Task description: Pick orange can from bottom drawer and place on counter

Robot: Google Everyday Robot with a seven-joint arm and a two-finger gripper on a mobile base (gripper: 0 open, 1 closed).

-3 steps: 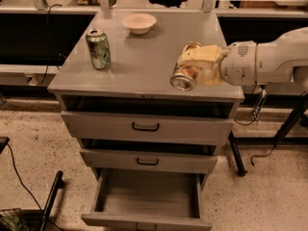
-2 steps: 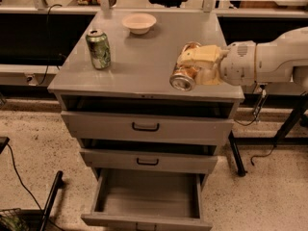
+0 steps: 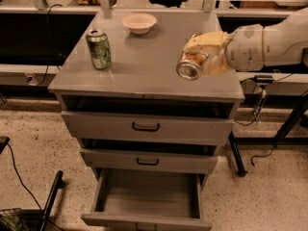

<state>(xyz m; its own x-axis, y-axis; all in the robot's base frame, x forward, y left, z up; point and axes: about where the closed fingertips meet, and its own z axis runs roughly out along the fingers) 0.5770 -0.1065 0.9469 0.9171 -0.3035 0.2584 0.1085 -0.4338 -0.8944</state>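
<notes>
The orange can (image 3: 190, 65) is tipped on its side, silver end facing me, held between my gripper's pale fingers (image 3: 206, 41) over the right side of the counter (image 3: 144, 61). My gripper (image 3: 201, 57) reaches in from the right on a white arm and is shut on the can. The can does not touch the counter. The bottom drawer (image 3: 149, 196) is pulled out and its grey interior holds nothing.
A green can (image 3: 98, 48) stands upright on the counter's left side. A white bowl (image 3: 139, 22) sits at the back middle. The two upper drawers (image 3: 144, 126) have black handles and stand slightly ajar. Cables and a black table leg (image 3: 284, 129) are at the right.
</notes>
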